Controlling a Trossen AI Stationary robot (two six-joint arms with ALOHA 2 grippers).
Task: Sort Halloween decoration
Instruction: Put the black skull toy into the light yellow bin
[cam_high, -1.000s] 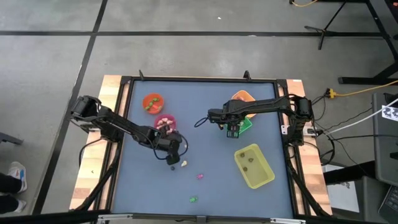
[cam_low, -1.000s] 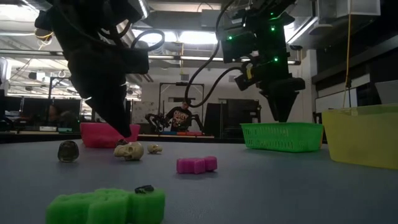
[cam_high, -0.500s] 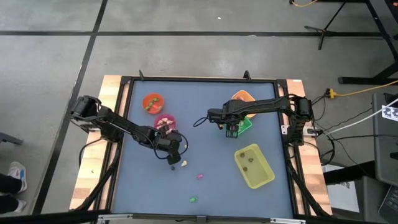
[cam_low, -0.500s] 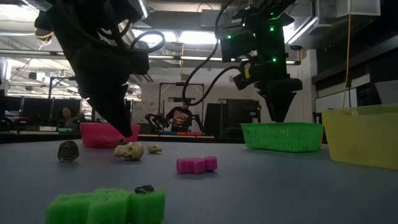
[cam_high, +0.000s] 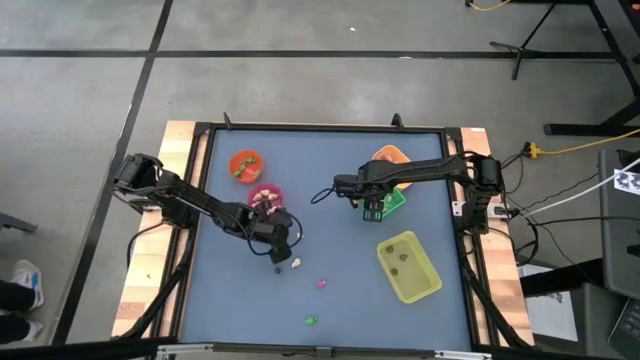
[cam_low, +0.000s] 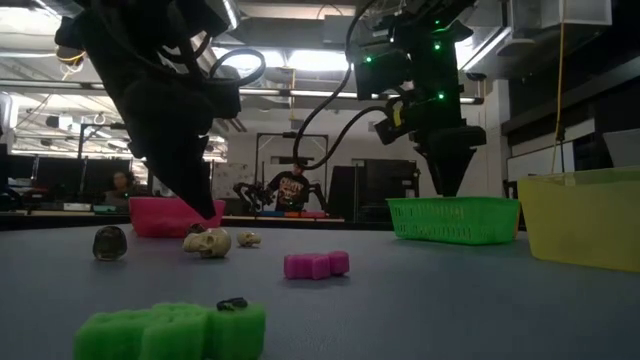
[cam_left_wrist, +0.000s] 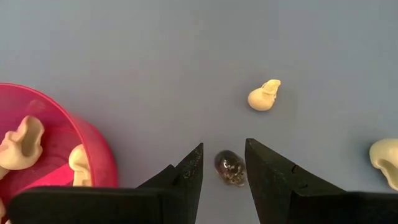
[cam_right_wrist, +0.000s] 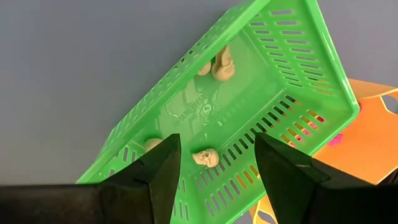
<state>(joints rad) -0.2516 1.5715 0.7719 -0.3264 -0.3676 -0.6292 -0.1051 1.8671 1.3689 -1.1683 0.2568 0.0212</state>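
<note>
The left wrist view shows the dark skull trinket (cam_left_wrist: 230, 168) lying on the surface between the left gripper (cam_left_wrist: 224, 163)'s narrowly parted jaws, beside the pink cup (cam_left_wrist: 93, 146); its long axis runs along the gap. Overhead it is a small dark spot by the left gripper. The right gripper (cam_right_wrist: 211, 155) hangs over the green tray (cam_right_wrist: 323, 74), jaws wide apart and empty, with a cream skull (cam_right_wrist: 205, 157) lying below them.

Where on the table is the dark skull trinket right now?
In the left wrist view the dark skull lies on the table between the left gripper's open fingers, beside the pink cup and near a cream skull.
</note>
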